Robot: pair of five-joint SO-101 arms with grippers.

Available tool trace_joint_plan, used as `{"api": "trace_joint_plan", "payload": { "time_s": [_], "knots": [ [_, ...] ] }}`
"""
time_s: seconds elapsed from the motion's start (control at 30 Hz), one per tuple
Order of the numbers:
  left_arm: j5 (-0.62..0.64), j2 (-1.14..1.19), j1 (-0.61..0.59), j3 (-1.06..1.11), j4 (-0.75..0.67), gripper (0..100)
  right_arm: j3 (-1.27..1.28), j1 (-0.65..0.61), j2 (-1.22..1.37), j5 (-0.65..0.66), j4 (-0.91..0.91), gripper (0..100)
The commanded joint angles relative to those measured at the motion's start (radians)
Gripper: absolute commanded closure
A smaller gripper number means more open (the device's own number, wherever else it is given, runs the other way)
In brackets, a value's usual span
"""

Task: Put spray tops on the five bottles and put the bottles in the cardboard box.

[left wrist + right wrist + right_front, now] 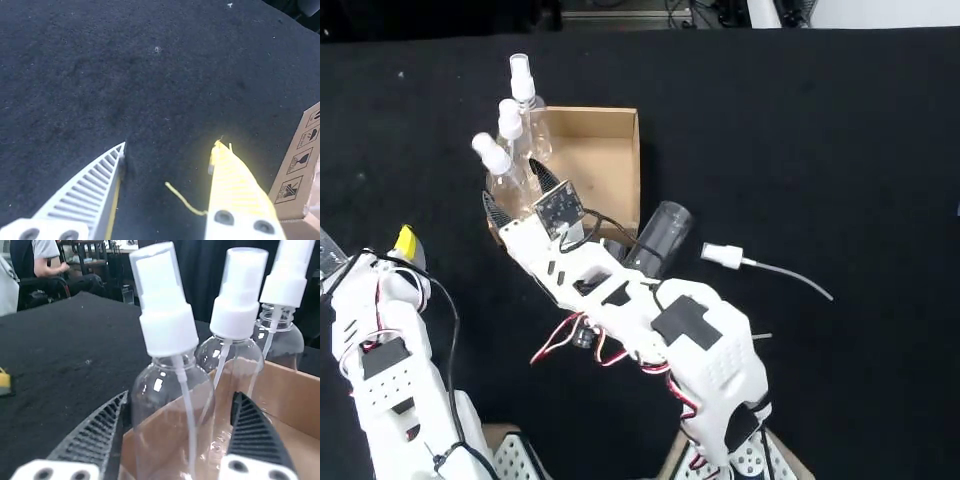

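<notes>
Right gripper (510, 178) sits released astride the nearest bottle (492, 155) in the box (610, 160), upper left; left gripper (170, 144) gapes above the table (150, 75).

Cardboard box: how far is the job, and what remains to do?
Done: three capped bottles stand at the cardboard box's left side, apparently inside. In hand: the right gripper straddles the nearest bottle, fingers open. Left: two uncapped bottles lie beside the box, with a loose spray top on the table near them; by the task's count, two bottles remain to box.
</notes>
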Motion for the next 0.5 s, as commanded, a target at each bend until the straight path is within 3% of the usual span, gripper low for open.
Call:
{"api": "trace_joint_plan", "payload": {
  "time_s": [0.0, 0.47],
  "knots": [
    [0.008, -0.021, -0.012, -0.007, -0.021, 75, -0.01, -0.017, -0.008, 0.034, 0.005, 74.6],
    [0.008, -0.021, -0.012, -0.007, -0.021, 75, -0.005, -0.017, -0.03, 0.037, -0.003, 75.0]
  ]
}}
